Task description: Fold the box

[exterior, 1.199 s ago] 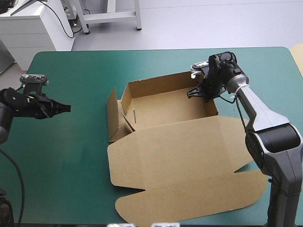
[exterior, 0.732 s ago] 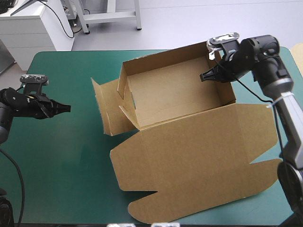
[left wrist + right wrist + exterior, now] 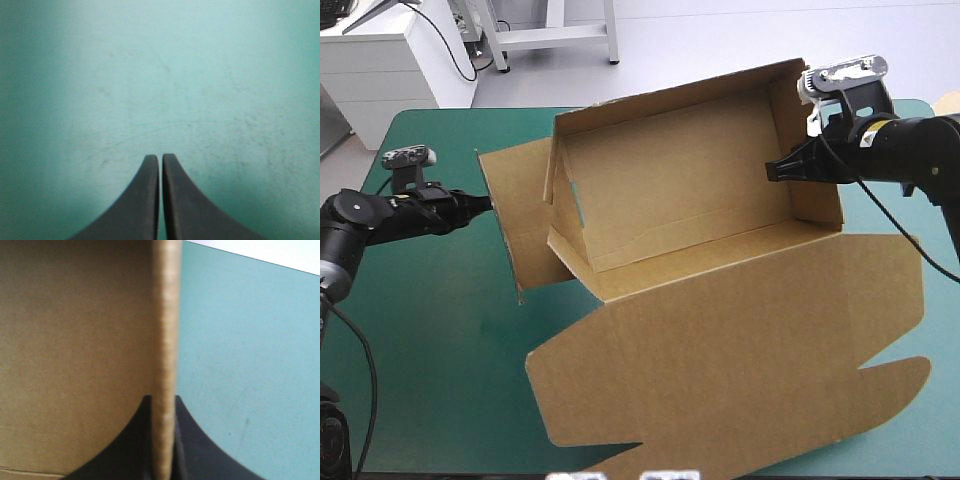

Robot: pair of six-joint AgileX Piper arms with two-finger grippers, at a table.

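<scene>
High view: the box fills the middle and right of the cover. Its tray is tipped up so the open side faces the camera, with the far wall highest. The lid runs from the tray's near edge as one flat sheet toward the cover's near edge.

The right gripper comes in from the box's right and is clenched on the tray's right wall, one finger inside the tray and one outside. Right wrist view agrees: the wall's cut edge runs straight up between the two black fingers. The brown inner face lies on one side and the teal-green cover on the other.

On the box's left, a loose flap sticks out sideways from the tray, standing on edge. The left gripper is just beside that flap, pointing toward it, well above the cover. Its tip looks to be at the flap's outer edge, though contact is hard to judge from above. Left wrist view shows this gripper clenched tip to tip, grasping no board, with only the cover ahead of it.
</scene>
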